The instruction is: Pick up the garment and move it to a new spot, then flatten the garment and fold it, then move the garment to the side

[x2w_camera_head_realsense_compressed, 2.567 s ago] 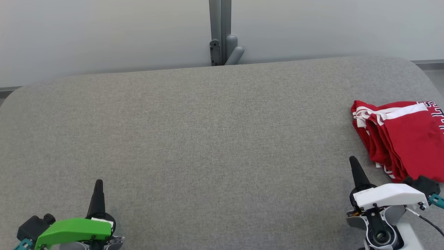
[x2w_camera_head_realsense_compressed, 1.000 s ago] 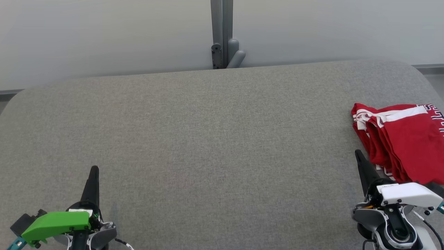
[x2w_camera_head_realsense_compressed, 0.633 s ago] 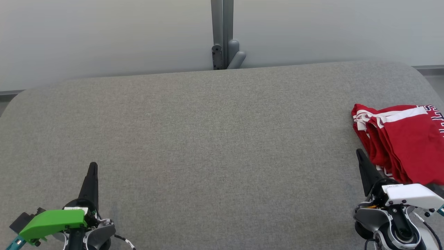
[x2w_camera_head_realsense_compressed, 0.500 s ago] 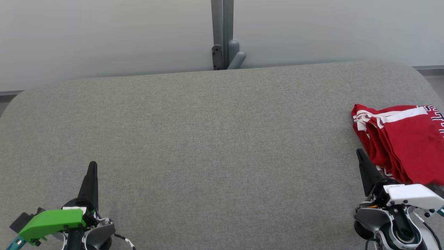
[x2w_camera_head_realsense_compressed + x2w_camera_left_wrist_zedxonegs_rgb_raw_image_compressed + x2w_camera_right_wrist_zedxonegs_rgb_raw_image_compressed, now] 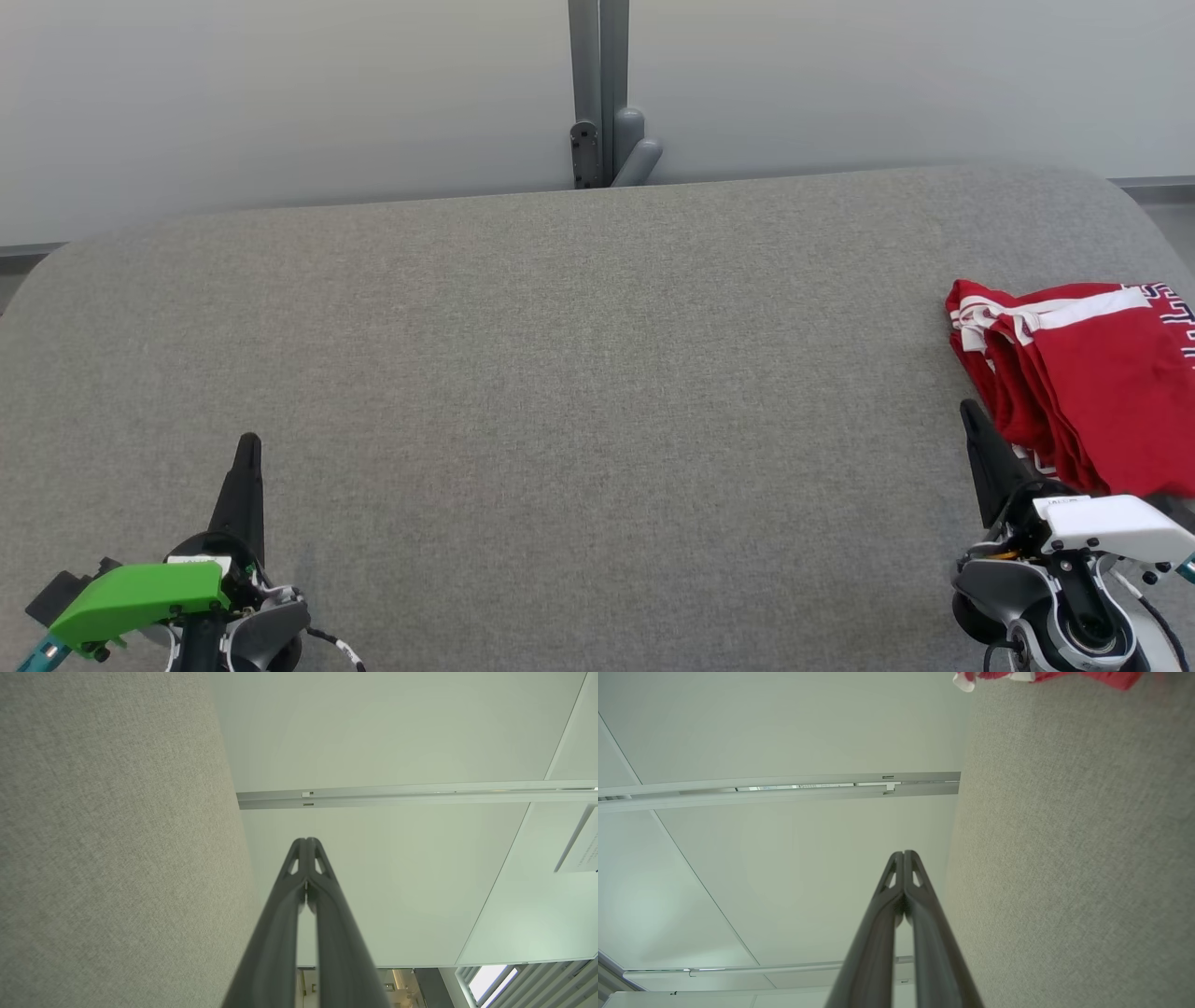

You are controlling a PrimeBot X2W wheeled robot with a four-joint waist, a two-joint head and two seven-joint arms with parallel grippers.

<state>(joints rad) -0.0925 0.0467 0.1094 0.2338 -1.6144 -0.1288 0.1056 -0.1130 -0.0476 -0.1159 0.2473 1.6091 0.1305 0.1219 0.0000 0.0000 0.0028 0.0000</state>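
1. The left gripper (image 5: pixel 247 446) sits at the lower left over the table (image 5: pixel 579 355), jaws pressed together on nothing. Over the last few seconds its housing has risen slightly. In the final half second it holds still.
2. The right gripper (image 5: pixel 969 413), at the lower right, is likewise closed and empty. It has risen slightly. Its tip is just beside the near-left folds of the garment (image 5: pixel 1092 392); whether they touch I cannot tell.
3. The garment lies in stacked layers at the table's far right, cut by the frame edge. Its small drift matches the camera's own shift, so it has stayed put.
4. Folding and setting aside look finished; both arms seem to be retiring.
5. The layered fold edges face left, toward the table's middle. The visible long axis runs far to near, slanting right, with a white stripe (image 5: pixel 1083 303) across the far end.
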